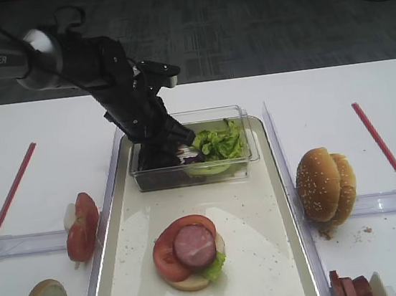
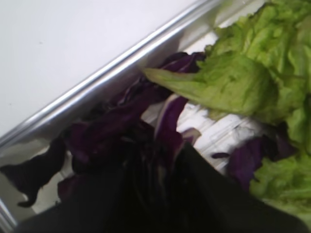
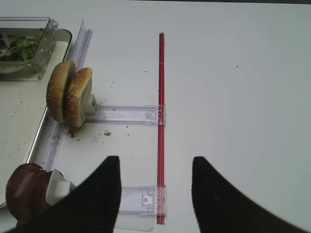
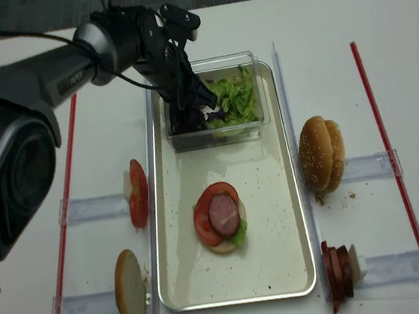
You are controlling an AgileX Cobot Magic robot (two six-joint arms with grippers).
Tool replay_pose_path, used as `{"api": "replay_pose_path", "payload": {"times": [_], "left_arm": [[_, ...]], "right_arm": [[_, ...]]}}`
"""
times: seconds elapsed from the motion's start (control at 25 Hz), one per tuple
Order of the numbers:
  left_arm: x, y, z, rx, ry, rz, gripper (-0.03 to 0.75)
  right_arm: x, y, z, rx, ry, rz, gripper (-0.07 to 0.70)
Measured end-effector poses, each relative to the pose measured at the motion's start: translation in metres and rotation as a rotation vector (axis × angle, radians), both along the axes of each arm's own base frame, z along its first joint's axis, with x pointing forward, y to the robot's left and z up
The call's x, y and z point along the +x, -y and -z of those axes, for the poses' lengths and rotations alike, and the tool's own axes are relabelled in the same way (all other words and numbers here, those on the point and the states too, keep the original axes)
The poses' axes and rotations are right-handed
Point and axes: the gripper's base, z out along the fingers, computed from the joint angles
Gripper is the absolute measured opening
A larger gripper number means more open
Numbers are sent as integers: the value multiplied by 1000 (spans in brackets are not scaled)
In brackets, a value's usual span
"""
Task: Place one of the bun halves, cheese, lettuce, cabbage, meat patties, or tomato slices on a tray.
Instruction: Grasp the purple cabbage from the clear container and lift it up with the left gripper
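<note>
- The left gripper reached down into the clear box at the tray's 12 o'clock end, its jaws part open around purple cabbage.
- Lettuce filled the box's 3 o'clock half.
- A stack of bun half, lettuce, tomato and patty sat mid-tray.
- The right gripper hovered over the table, jaws apart, holding nothing.

A clear box of lettuce and cabbage sat at the tray's far end. A stacked bun half, tomato slices and meat patty lay nearer. Bun halves stood right of the tray.
</note>
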Motion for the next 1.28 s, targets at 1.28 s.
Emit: {"api": "replay_pose_path", "payload": {"times": [1.28], "left_arm": [[1, 2, -15, 31, -69, 32, 176]], "right_arm": [[0, 0, 0, 4, 0, 3, 290]]}}
